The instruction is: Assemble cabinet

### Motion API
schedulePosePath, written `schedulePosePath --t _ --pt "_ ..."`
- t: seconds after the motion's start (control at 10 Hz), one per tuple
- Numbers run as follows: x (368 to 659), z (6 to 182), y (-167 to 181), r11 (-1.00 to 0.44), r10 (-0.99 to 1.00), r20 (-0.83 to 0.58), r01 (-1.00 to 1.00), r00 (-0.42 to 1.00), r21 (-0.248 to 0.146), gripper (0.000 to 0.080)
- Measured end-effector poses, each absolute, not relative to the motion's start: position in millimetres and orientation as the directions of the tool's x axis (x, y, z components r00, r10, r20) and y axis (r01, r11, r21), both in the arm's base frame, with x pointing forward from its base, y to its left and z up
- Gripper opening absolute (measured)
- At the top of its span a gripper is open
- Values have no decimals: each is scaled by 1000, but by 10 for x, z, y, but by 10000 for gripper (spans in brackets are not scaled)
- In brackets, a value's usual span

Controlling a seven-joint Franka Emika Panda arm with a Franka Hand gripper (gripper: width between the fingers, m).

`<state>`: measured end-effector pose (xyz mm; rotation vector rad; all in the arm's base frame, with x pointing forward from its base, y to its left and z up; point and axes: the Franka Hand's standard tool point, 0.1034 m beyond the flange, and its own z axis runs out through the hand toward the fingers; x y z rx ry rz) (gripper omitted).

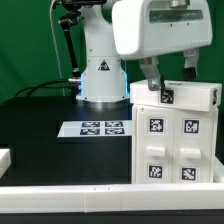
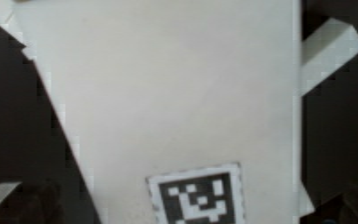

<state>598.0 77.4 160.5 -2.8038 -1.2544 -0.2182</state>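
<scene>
The cabinet (image 1: 175, 145) is a tall white box with tagged front panels, standing at the exterior view's right. A white top panel (image 1: 190, 96) with a tag lies on it. My gripper (image 1: 168, 80) hangs just above this panel, its fingers spread to either side of the tag. In the wrist view the long white panel (image 2: 176, 90) fills the picture, with its tag (image 2: 197, 196) between my fingers. My gripper (image 2: 179, 205) is open, and dark gaps show between each fingertip (image 2: 5, 202) and the panel's edges.
The marker board (image 1: 100, 128) lies on the black table in front of the robot base (image 1: 103, 75). A long white rail (image 1: 90, 196) runs along the front edge. A small white piece (image 1: 4, 158) sits at the exterior view's far left.
</scene>
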Motion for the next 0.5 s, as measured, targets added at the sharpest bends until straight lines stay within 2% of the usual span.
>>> schedulePosePath --t 0.4,0.5 --pt "5963 1519 739 -682 723 144 731 676 -8 796" --pt "5963 1519 738 -685 720 144 729 679 -8 658"
